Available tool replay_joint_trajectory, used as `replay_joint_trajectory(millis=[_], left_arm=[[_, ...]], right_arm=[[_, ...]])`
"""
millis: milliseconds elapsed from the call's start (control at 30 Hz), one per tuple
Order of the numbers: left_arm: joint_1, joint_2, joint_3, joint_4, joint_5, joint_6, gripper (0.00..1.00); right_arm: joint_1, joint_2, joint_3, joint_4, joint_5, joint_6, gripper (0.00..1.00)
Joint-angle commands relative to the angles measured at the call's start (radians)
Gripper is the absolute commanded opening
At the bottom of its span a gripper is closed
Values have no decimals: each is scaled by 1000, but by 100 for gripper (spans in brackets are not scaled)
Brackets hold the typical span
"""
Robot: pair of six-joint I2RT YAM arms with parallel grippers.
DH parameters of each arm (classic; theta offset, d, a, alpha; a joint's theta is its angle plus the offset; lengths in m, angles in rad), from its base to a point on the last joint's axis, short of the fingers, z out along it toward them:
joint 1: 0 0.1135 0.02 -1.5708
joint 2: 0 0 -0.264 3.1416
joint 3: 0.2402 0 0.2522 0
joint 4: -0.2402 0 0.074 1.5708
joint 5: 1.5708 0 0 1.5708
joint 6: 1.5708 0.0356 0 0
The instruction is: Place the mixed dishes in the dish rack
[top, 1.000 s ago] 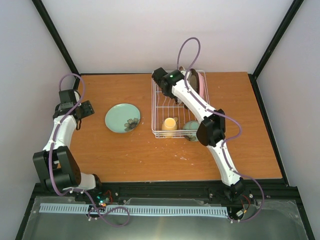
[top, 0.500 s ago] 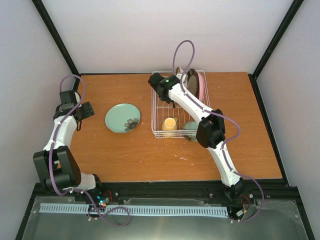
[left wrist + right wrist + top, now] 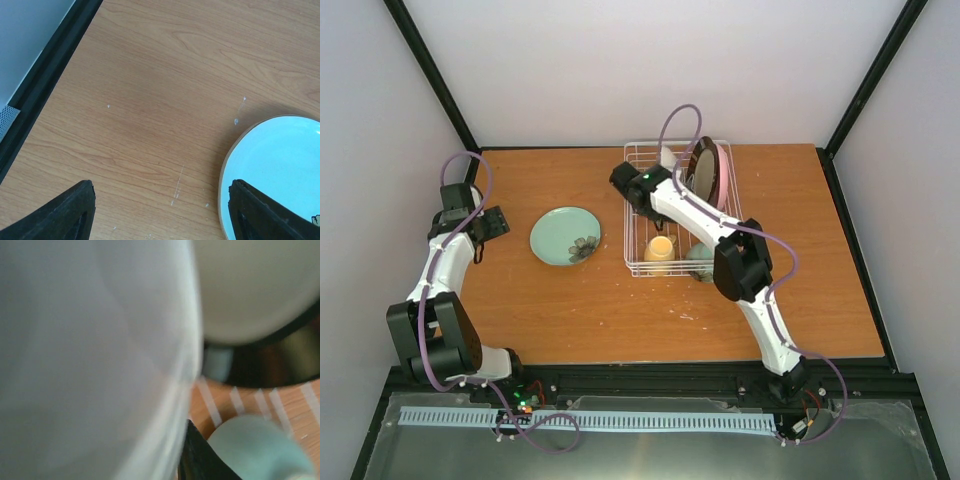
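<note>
Teal round plate [image 3: 565, 236] lies unracked on desk [image 3: 620, 300]; left tool [image 3: 161, 186] gapes empty nearby, likely for it; right tool [image 3: 623, 182]: cannot tell.

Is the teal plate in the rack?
No, the light teal plate lies flat on the table, left of the dish rack.

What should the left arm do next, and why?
Probably ease the left gripper toward the rim of the light teal plate: the jaws stand open, and that plate lies flat on the table, the one dish outside the dish rack.
</note>
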Motion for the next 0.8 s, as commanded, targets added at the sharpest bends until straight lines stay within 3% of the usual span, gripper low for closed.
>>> replay_joint_trajectory(millis=[0,167,367,467,633,700,767], left_arm=[[0,-37,-2,16,-4,21,74],[0,-49,-9,19,-5,21,73],[0,-61,-28,28,-10,26,73],[0,-72,-40,34,-28,30,73],[0,-69,-36,35,-56,37,73],[0,-70,-36,34,-67,38,73],[0,-70,-38,34,-76,39,73]], right_arm=[[20,99,-48,-185,-294,-58,22],[22,104,-25,-195,-290,-57,23],[22,73,-39,-210,-239,-31,33],[19,48,-48,-212,-203,-23,43],[18,27,-22,-211,-134,-20,46],[16,16,-7,-209,-103,-15,54],[14,7,13,-204,-82,-20,56]])
